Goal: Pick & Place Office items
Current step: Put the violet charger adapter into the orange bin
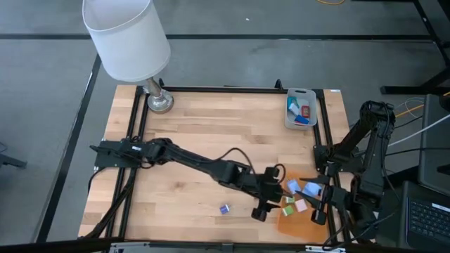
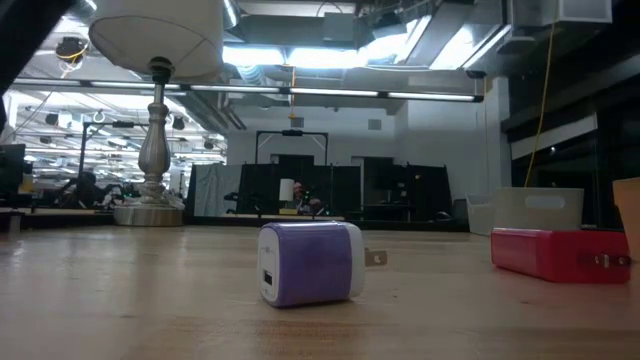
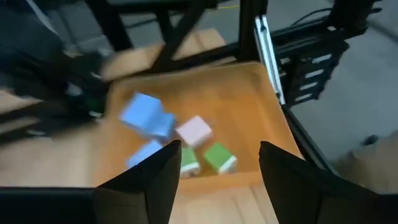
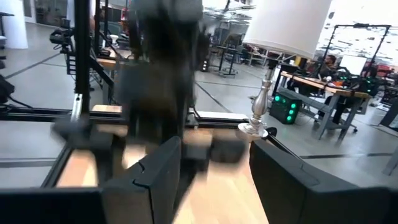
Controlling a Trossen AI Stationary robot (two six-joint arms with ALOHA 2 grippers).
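1. Office items: small blue, pink and green plastic blocks (image 3: 198,130) lie clustered in the orange bin (image 1: 299,218), lower right of the high view.
2. Left tool (image 3: 217,165) hovers over them, fingers apart, empty.
3. Right tool (image 4: 214,165) waits nearby, fingers apart, empty.
4. Risk: tight clustering; closing fingers may nudge neighbours or pinch two.

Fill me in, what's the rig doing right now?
It's sorting small office items. The left gripper reaches across to the orange bin at the table's near right, jaws open and empty, over a cluster of blocks: blue, pink, green. The right gripper sits at the bin's right edge, jaws open, nothing seen in them. A purple block lies alone on the wood. The grey tray at the far right already holds a few pieces.
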